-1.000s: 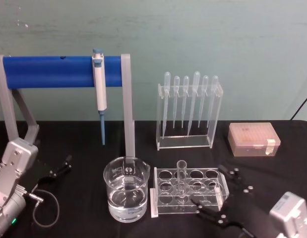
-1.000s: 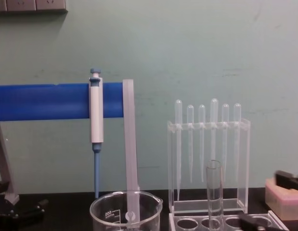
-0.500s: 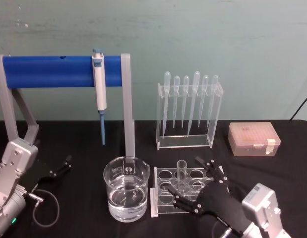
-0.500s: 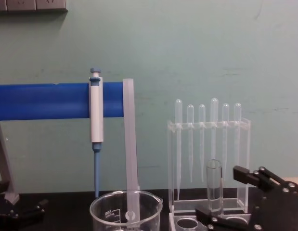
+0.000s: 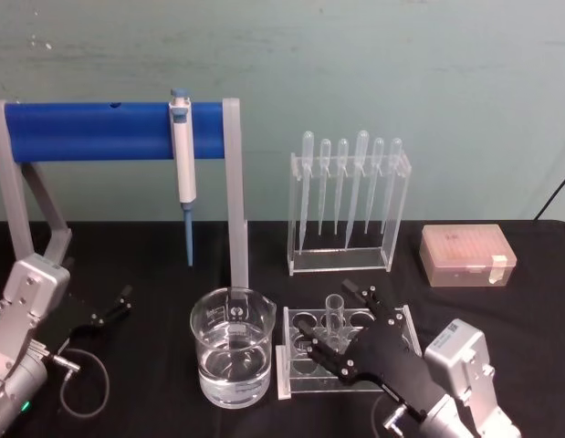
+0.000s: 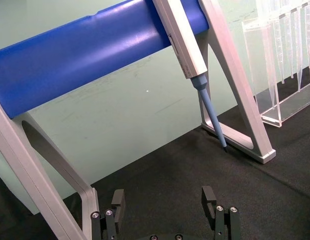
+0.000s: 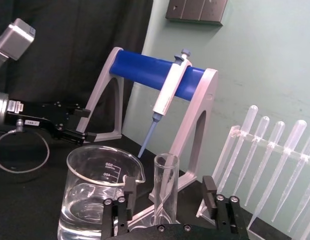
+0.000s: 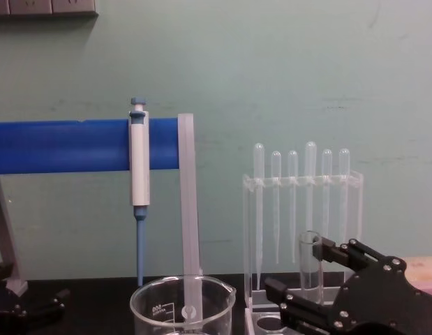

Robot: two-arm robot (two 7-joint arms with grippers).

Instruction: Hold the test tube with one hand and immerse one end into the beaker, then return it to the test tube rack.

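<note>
Black cloth (image 5: 154, 265) on the far left carries my left gripper (image 5: 113, 308), parked with its jaws spread and nothing between them, well apart from the work. Next comes the blue bar stand (image 5: 109, 130) with the pipettor (image 5: 183, 164) hanging from it. The beaker (image 5: 233, 351), part full of clear liquid, sits just beside the rack (image 5: 287, 365).

The test tube (image 5: 334, 306) stands upright in one hole of that rack. My right gripper (image 5: 324, 307), by far the nearer one, has its jaws closing, one on each side of the tube. The glass lies straight between them, its long axis vertical, across my closing line. Neither finger touches it yet.

I judge the tube must rise straight out of its hole before going left over the beaker's rim. The stand's grey post (image 5: 235, 192) is close behind that path. Further right, the pipettes (image 5: 346, 187) and the box (image 5: 467, 256) stand clear.
</note>
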